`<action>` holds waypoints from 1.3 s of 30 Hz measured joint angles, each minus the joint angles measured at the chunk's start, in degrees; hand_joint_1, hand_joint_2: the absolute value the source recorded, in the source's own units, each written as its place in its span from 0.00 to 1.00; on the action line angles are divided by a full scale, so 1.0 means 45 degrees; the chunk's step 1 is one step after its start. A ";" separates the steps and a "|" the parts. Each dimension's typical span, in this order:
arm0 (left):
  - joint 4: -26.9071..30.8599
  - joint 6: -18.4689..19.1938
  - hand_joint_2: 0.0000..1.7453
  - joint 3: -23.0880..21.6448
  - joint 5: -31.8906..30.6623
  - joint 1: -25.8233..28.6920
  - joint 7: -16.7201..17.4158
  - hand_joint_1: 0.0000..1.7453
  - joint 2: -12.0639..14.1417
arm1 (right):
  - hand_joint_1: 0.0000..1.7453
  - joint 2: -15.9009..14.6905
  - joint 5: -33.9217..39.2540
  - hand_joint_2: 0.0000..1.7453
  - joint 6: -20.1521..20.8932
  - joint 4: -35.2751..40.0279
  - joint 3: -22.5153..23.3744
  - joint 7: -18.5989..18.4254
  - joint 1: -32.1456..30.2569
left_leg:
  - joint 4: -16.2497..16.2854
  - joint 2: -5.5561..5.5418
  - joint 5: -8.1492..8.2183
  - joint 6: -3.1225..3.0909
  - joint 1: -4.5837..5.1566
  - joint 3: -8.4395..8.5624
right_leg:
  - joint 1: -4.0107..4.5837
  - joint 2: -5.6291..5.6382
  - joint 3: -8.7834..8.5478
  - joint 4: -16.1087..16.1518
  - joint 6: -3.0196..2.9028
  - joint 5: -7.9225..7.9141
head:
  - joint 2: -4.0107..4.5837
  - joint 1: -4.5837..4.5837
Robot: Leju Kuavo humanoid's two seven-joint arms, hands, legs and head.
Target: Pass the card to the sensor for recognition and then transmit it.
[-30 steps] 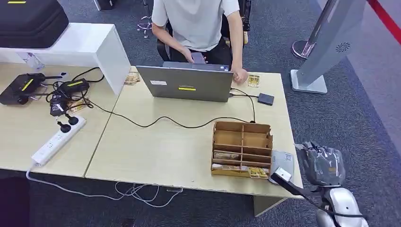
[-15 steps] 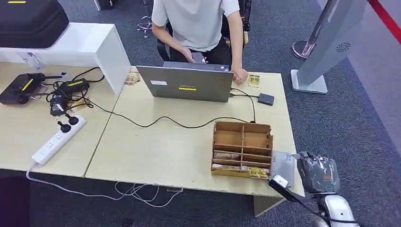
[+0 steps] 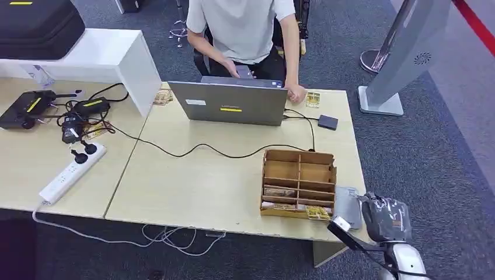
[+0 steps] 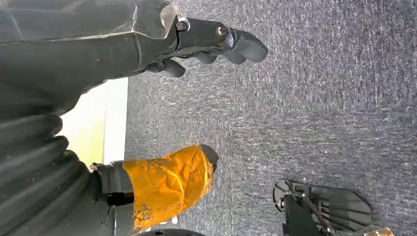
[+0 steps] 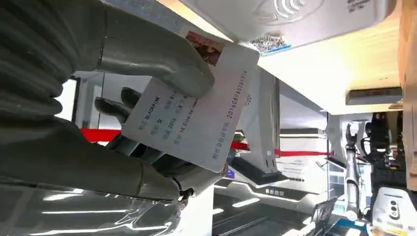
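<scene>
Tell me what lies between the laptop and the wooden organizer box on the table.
In the head view, a black cable snakes across the bare tabletop between the laptop and the wooden organizer box; nothing else sits there.

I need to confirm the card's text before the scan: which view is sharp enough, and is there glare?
Right wrist view: card in the right hand is sharp, print partly legible; sensor above looks bright and washed out. Head view: evenly lit, card too small to read.
</scene>
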State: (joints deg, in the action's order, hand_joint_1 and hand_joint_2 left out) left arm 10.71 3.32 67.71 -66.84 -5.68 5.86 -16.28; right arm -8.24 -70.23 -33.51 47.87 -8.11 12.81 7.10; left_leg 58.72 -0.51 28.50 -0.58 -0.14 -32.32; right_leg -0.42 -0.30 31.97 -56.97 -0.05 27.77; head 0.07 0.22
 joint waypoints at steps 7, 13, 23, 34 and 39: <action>0.0000 0.0000 1.00 0.0000 -0.0141 0.0002 0.0024 0.00 0.0044 | 1.00 0.0073 0.0082 1.00 -0.0102 -0.0098 0.0000 0.0073 0.0267 | 0.0000 -0.0003 0.0001 0.0000 0.0001 -0.0012 | -0.0001 -0.0002 0.0000 -0.0003 0.0000 0.0000 | 0.0000 0.0005; 0.0000 0.0024 1.00 0.0000 -0.0515 0.0006 0.0078 0.00 0.0049 | 1.00 0.0102 -0.0093 1.00 0.0156 0.1245 -0.0195 -0.0200 0.1874 | 0.0001 0.0028 -0.0008 -0.0001 0.0008 -0.0015 | -0.0008 0.0022 0.0007 -0.0018 -0.0006 -0.0015 | 0.0000 0.0005; 0.0000 0.0190 1.00 -0.0165 -0.1317 -0.0066 -0.0044 0.00 -0.0112 | 1.00 0.1497 -0.1788 1.00 0.2502 0.1067 -0.2532 -0.2327 0.7740 | 0.0000 0.0086 -0.0042 0.0018 -0.0006 0.0008 | 0.0005 0.0081 0.0018 -0.0032 -0.0015 -0.0050 | 0.0000 0.0000; -0.0049 0.0277 1.00 -0.0768 -0.2055 -0.0181 -0.0107 0.00 -0.0151 | 1.00 0.4153 -0.2225 1.00 0.3585 -0.2973 -0.3900 -0.4085 1.0717 | 0.0000 0.0064 -0.0042 0.0021 -0.0014 0.0002 | 0.0010 0.0069 0.0018 -0.0028 -0.0016 -0.0048 | 0.0000 0.0005; -0.0053 0.0282 1.00 -0.0826 -0.2074 -0.0190 -0.0107 0.00 -0.0151 | 1.00 0.4532 -0.2220 1.00 0.3633 -0.3760 -0.3959 -0.4192 1.0928 | 0.0001 0.0039 -0.0042 0.0020 -0.0011 -0.0015 | 0.0008 0.0044 0.0018 -0.0017 -0.0014 -0.0049 | 0.0000 0.0000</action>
State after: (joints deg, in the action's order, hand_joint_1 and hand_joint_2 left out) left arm 10.47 4.59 64.00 -76.17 -6.54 5.38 -16.96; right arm 12.15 -80.22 -17.16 30.95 -25.92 -6.05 56.27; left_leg 58.73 -0.33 28.31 -0.49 -0.19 -32.38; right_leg -0.38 -0.10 32.05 -57.04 -0.12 27.54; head 0.07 0.22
